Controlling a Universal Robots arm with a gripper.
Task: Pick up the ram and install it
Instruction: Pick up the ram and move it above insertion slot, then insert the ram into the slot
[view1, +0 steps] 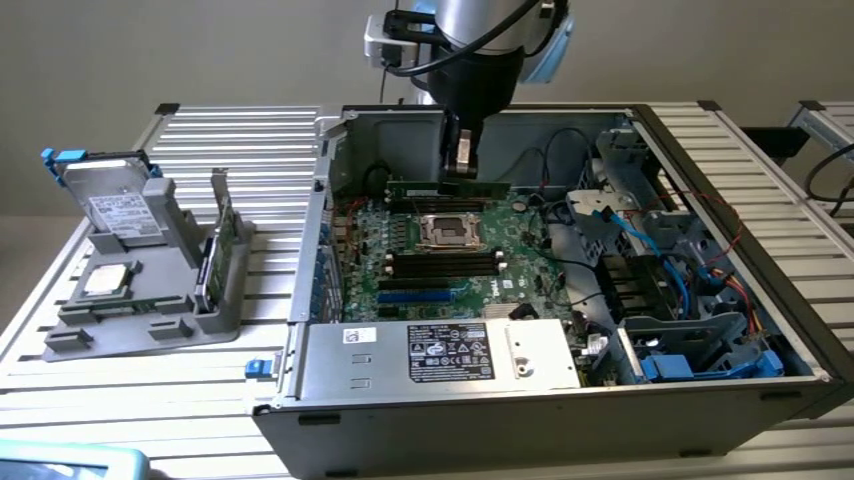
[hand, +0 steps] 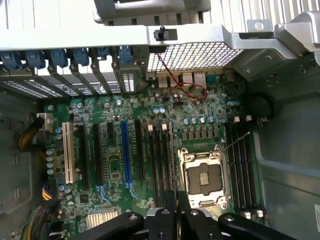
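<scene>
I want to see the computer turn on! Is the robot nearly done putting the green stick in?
Halfway. Done: the ram is picked up, and the gripper is shut on it inside the open computer case. In hand: it hangs above the motherboard, near the black slots beside the processor socket. Left: it isn't seated yet, and those slots look empty.

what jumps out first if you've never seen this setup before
The open computer case in the middle of the exterior view draws the eye first, its green motherboard laid bare. The gripper reaches down into it, shut on the ram, a thin green stick on the far side of the empty CPU socket. On the exterior view's left sits a grey holder with spare parts.
</scene>
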